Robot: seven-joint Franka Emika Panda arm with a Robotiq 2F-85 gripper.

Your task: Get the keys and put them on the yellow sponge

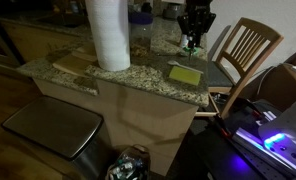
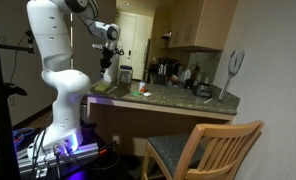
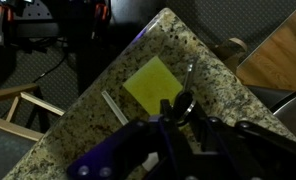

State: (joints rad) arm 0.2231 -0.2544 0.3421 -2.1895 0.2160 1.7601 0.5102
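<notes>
The yellow sponge (image 1: 185, 74) lies flat near the counter's corner; it also shows in the wrist view (image 3: 153, 83). My gripper (image 1: 193, 32) hangs above the counter just behind the sponge. In the wrist view the gripper (image 3: 178, 112) is shut on the keys (image 3: 184, 98). A ring sits between the fingertips and a key blade points out over the sponge's edge. In an exterior view the keys (image 1: 191, 46) dangle below the fingers, clear of the counter. The gripper also shows in an exterior view (image 2: 106, 66).
A tall white paper roll (image 1: 108, 32) stands beside a tan wooden board (image 1: 73, 62) on the granite counter (image 1: 138, 80). A wooden chair (image 1: 246, 50) stands by the counter's corner and a bin (image 1: 53, 125) below it. A thin white stick (image 3: 114, 107) lies beside the sponge.
</notes>
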